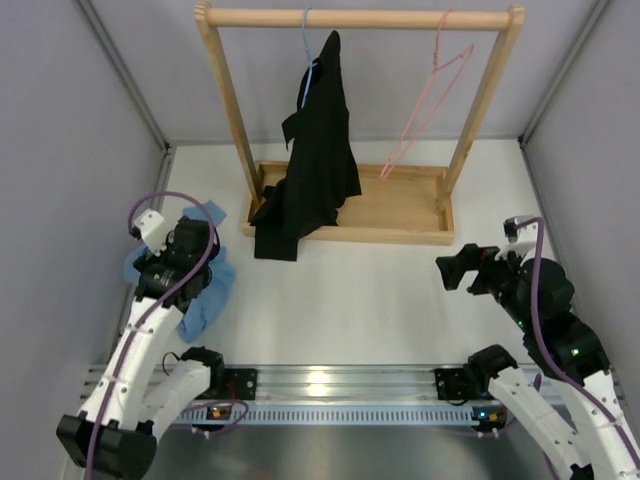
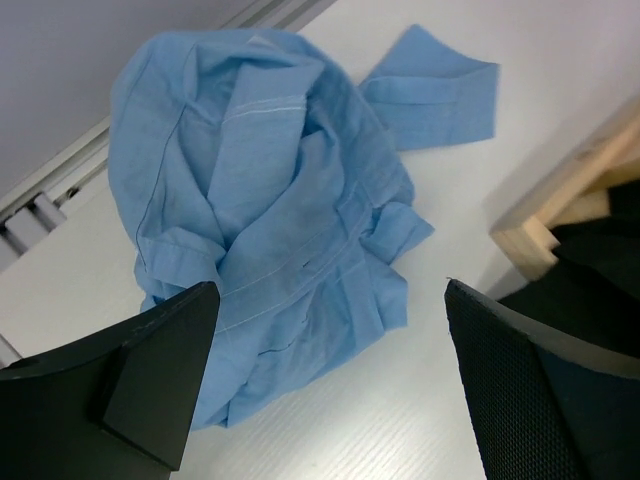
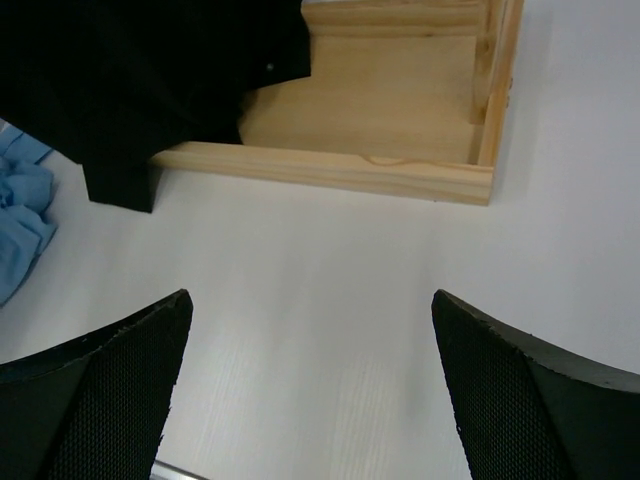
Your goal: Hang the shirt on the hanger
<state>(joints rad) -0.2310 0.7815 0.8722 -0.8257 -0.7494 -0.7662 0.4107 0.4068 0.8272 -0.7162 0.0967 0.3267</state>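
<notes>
The crumpled light blue button-up shirt (image 2: pixel 270 220) lies by the bench's (image 1: pixel 350 300) left edge, under the left claw (image 2: pixel 330 290). That claw and the right claw (image 3: pixel 310 295) both gape wide, empty. Pinch the collar (image 2: pixel 262 100), 1 layer only, since the thin pink wire hanger (image 1: pixel 430 100) hangs well apart on the far wooden rack (image 1: pixel 360 17).

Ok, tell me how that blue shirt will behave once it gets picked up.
The shirt lies crumpled in soft folds, so it will probably be floppy and drape from wherever it is pinched. The fabric looks thin, so likely light, and a pinch may catch only one layer. The sleeve end sticks out loose and would likely trail behind.
</notes>
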